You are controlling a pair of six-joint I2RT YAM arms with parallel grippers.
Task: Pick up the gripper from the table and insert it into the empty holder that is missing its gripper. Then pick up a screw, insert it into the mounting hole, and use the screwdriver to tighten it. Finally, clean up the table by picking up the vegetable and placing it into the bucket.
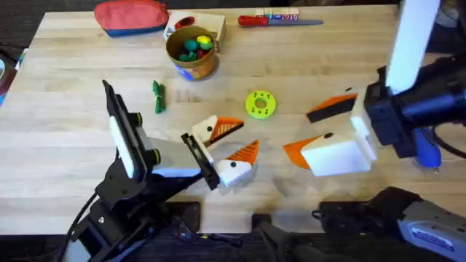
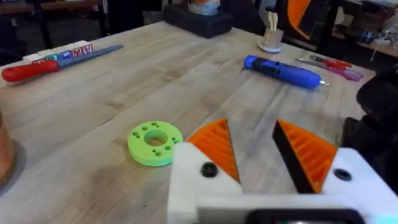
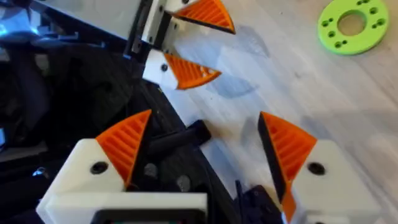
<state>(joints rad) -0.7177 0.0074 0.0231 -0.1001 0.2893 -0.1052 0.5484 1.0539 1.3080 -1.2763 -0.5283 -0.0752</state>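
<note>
My left gripper (image 1: 247,135) (image 2: 258,155) hovers open over the table's middle, an orange ribbed pad on each white finger and nothing between them. My right gripper (image 1: 298,131) (image 3: 205,149) stands open just to its right, facing it, also with two orange pads. The blue screwdriver (image 1: 427,153) (image 2: 283,70) lies at the right, partly behind the right arm. The green vegetable (image 1: 159,97) lies left of centre, below the bucket (image 1: 193,65), which holds toy pieces. The loose gripper piece, the empty holder and the screw are out of view.
A yellow-green disc with holes (image 1: 260,103) (image 2: 155,142) (image 3: 351,25) lies just beyond both grippers. A red-handled flat-bladed tool and a red pouch (image 1: 131,16) sit along the far edge. A dark box (image 2: 199,18) stands off to the side.
</note>
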